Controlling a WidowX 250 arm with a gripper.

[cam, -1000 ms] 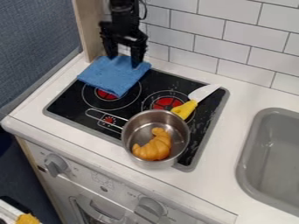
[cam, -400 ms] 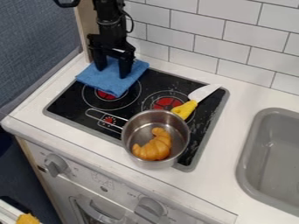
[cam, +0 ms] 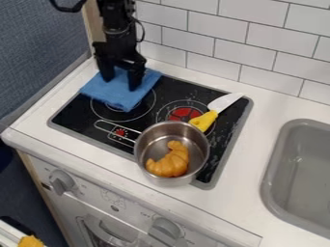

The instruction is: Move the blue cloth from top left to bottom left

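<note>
**Your gripper has its 2 fingers open at the blue cloth**

Your black gripper (cam: 120,85) hangs down at 11 o'clock in your view. Its 2 fingers are spread apart, with their tips at the blue cloth (cam: 122,100) and some of the cloth between them.

The cloth lies at 11 o'clock on the black stove top (cam: 74,114). It hides that corner of the stove and sits over part of a ring that is drawn there. The cloth is a bit bumpy, and 1 of its corners points to about 6 o'clock.

At 5 o'clock on the stove, you see a shiny metal pot (cam: 145,165). Its handle (cam: 116,129) points to 10 o'clock. A toy croissant (cam: 169,164) lies inside the pot. At 2 o'clock on the stove, you see a toy knife (cam: 204,120) with a yellow handle and a white blade. The blade points to about 2 o'clock.

The gray sink (cam: 277,144) is at 4 o'clock in your view. On the front of the toy kitchen, you see 2 gray knobs (cam: 61,182), at 8 and 6 o'clock. White wall tiles (cam: 264,43) are at 1 o'clock.
</note>
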